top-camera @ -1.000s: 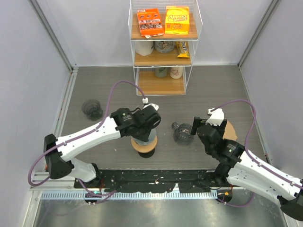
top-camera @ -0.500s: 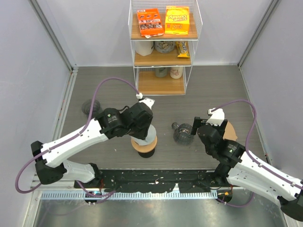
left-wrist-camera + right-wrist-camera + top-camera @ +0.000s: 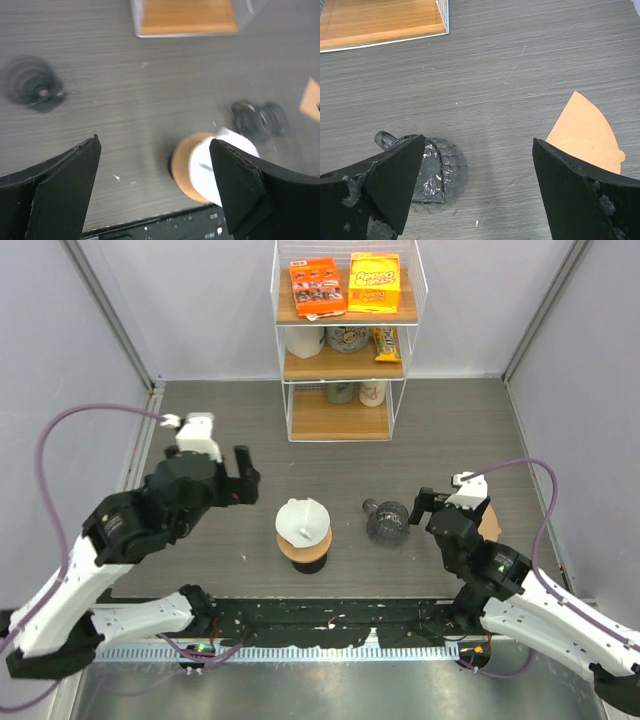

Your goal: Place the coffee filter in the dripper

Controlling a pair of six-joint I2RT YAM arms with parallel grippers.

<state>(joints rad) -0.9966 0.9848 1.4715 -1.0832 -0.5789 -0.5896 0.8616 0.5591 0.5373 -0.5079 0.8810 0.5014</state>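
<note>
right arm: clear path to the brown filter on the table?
Probably yes. The right tool is open over the table, the brown filter lies just to its right with nothing on it, and the clear dripper sits on the other side. Lying flat, it may be hard to pinch.

We had one white filter (image 3: 302, 518), one wood-ringed dripper (image 3: 300, 552), one brown filter (image 3: 585, 132), and two smoky cones: right cone (image 3: 387, 522), left cone (image 3: 31, 90). Up on the one shelf rack (image 3: 340, 415), we counted two snack boxes: orange box (image 3: 317, 286), yellow box (image 3: 374, 282).
</note>
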